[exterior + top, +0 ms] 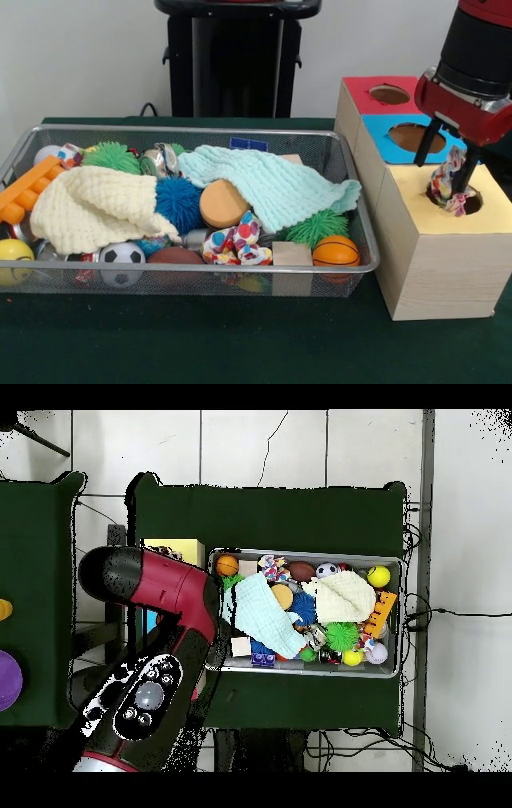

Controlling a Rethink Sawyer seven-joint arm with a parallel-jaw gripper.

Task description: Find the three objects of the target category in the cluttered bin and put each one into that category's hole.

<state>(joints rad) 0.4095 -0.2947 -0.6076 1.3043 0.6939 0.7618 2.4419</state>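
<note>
Over the yellow-surrounded hole [464, 200], the hand [450, 166] hangs clamped on 1 polka-dot bundle [448, 184].

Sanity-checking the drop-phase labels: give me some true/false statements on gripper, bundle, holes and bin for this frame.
1. The gripper hangs over the yellow-surrounded hole. True.
2. A polka-dot bundle sits between the fingers, at that hole's mouth. True.
3. No polka-dot bundle is left in the wire bin. False: a second polka-dot bundle lies near its front rim, beside the orange basketball.
4. The mint knitted cloth is draped over the wooden box. False: it lies inside the bin.
5. The blue-surrounded hole lies between the red-surrounded hole and the yellow one. True.
</note>
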